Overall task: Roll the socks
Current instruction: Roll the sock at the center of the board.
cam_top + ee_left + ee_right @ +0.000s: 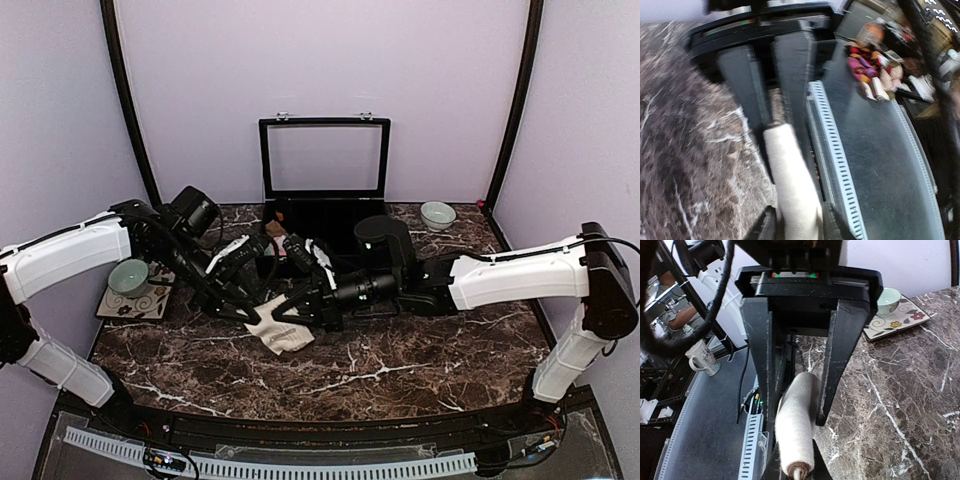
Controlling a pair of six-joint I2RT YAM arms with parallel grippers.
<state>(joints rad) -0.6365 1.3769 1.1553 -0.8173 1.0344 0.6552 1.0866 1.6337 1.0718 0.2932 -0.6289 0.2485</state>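
Cream-beige fabric sat in both sets of jaws.

- **Right jaws:** closed tight on one end of the cream sock (283,338). This was the end with the dark brown band, which showed a coiled edge in the right wrist view.
- **Left jaws:** part-way apart, with one finger on either side of the sock further along. Whether they pressed it or merely flanked it could not be told.
- **Cream sock:** drawn into a thick tube between the two arms in the wrist views. Its loose part hung in the air well above the desk (400,370) just near of the jaws, left of centre.
- **Pink sock:** likely the pink patch just behind the jaws in the top external view.
- **Desk, outward:** dark marble top. A cup (128,276) stood on a patterned tile (112,303) at the left edge, a small bowl (437,214) at the far right, and a black case (323,160) with its lid raised at the far middle.
- **Progress, as judged:** the first sock was rolled in part but not yet a closed bundle, and the second was still to be rolled. Well under half of the work appeared done.
- **Remaining:** finish and tuck the cream roll, then roll the pink one.
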